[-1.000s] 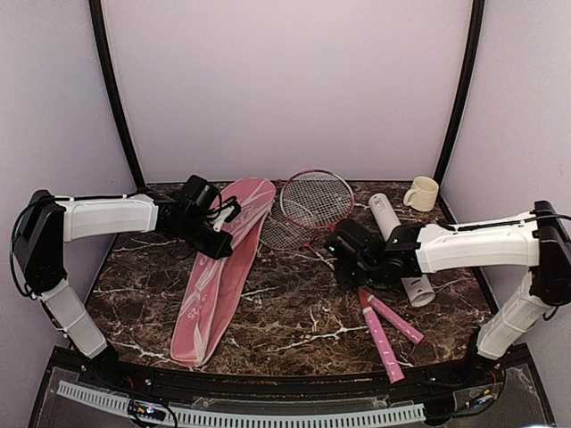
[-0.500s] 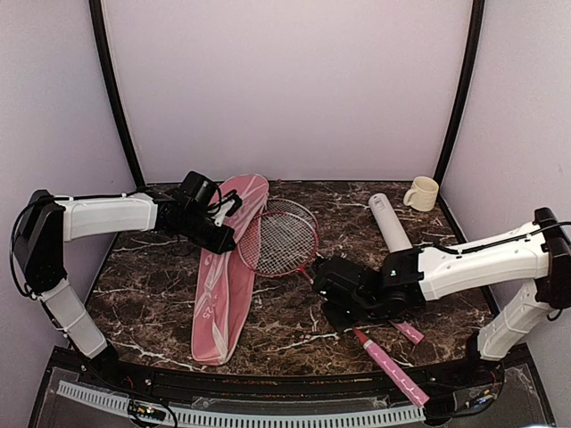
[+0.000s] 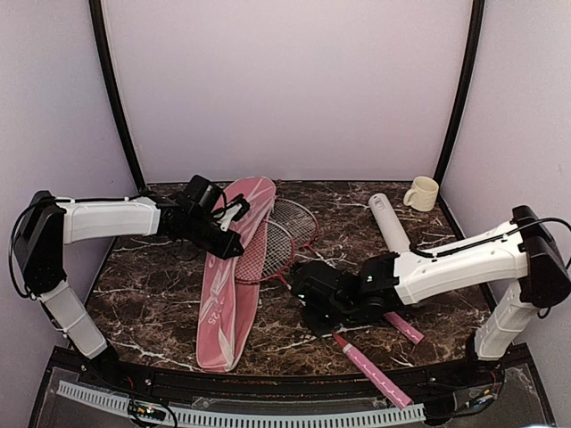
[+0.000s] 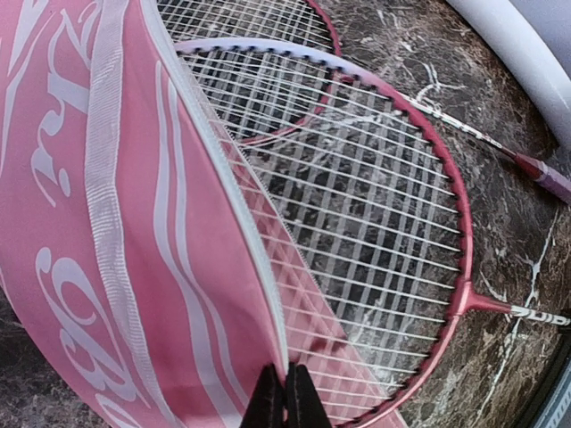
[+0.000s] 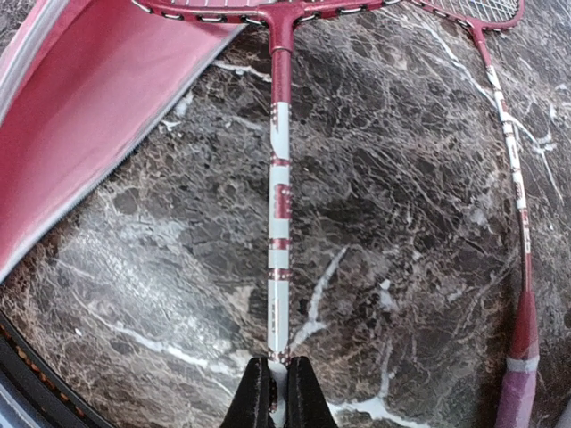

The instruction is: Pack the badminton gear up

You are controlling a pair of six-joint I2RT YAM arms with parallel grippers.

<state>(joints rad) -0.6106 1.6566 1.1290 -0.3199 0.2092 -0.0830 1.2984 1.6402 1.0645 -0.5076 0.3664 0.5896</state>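
Note:
The pink lettered racquet cover (image 3: 223, 290) lies lengthwise on the left of the marble table. My left gripper (image 3: 234, 251) is shut on its white-trimmed open edge (image 4: 268, 294) and holds that edge up. Two red-rimmed racquet heads (image 3: 281, 236) lie at the cover's mouth, and the nearer head (image 4: 375, 223) is partly under the lifted edge. My right gripper (image 5: 278, 392) is shut on that racquet's red-and-white shaft (image 5: 279, 223). The second racquet's shaft (image 5: 516, 187) lies to the right. Pink handles (image 3: 375, 372) point to the near right. The white tube (image 3: 389, 225) lies behind my right arm.
A cream mug (image 3: 422, 193) stands at the back right corner. Black frame posts (image 3: 116, 98) rise at both back corners. The table's near edge (image 3: 268, 370) runs just below the handles.
My right arm has swung left and nearer with the racquet, bringing its head towards the cover's mouth. The cover has shifted slightly, with my left gripper still shut on its edge.

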